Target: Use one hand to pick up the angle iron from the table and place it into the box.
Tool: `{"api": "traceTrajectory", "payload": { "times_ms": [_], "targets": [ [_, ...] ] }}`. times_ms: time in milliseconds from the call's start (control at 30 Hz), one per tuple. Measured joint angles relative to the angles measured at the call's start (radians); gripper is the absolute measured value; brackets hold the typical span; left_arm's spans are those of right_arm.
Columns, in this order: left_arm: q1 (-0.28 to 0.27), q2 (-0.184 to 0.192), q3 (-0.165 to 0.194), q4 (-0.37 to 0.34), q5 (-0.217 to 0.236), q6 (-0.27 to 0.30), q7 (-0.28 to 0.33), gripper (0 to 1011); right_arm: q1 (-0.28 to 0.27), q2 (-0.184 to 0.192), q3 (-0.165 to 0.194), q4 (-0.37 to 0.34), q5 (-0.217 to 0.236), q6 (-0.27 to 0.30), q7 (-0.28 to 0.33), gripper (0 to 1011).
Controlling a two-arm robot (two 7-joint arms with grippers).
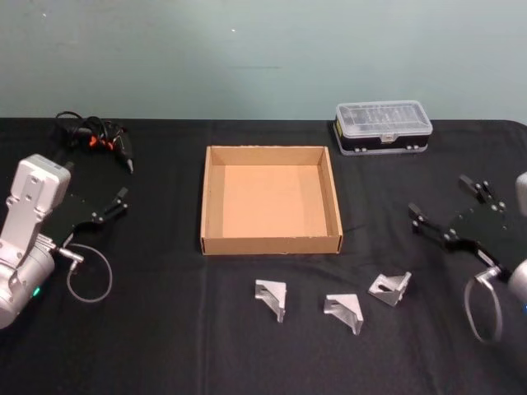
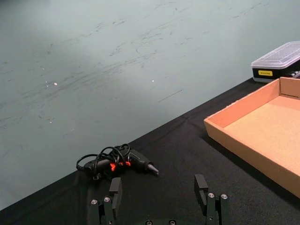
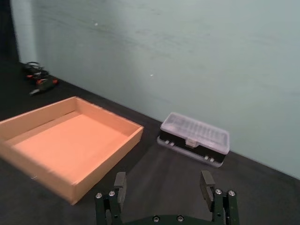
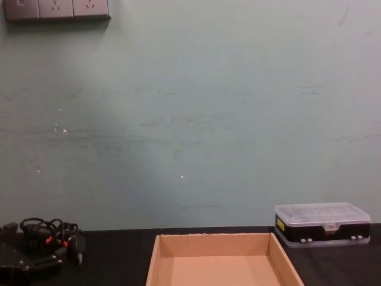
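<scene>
Three silver angle irons lie on the black table (image 1: pixel 165 329) in front of the box: one at the left (image 1: pixel 271 296), one in the middle (image 1: pixel 343 311), one at the right (image 1: pixel 389 287). The tan cardboard box (image 1: pixel 271 241) stands empty at the table's centre, also seen in the left wrist view (image 2: pixel 243 138), the right wrist view (image 3: pixel 70 187) and the chest view (image 4: pixel 153 262). My left gripper (image 1: pixel 115 203) is open at the table's left, its fingers (image 2: pixel 116 191) spread. My right gripper (image 1: pixel 445 202) is open at the right, well clear of the irons, its fingers (image 3: pixel 120 183) apart.
A clear-lidded plastic case (image 1: pixel 383 127) with a black base sits behind the box to the right. A black tool with a coiled cable and orange marks (image 1: pixel 95 136) lies at the back left. A loose cable loop (image 1: pixel 86 280) hangs by the left arm.
</scene>
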Motion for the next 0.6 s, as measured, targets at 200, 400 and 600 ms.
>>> {"api": "traceTrajectory", "payload": {
  "times_ms": [200, 400, 600],
  "targets": [
    [0.000, 0.000, 0.000, 0.000, 0.000, 0.000, 0.000, 1011, -0.173, 0.107, 0.098, -0.168, 0.111, 0.091, 0.050, 1000],
    [0.000, 0.000, 0.000, 0.000, 0.000, 0.000, 0.000, 1011, -0.261, 0.167, 0.145, -0.251, 0.162, 0.172, 0.083, 1000],
    [0.000, 0.000, 0.000, 0.000, 0.000, 0.000, 0.000, 1012, -0.306, 0.199, 0.164, -0.301, 0.192, 0.245, 0.120, 1000]
  ]
}}
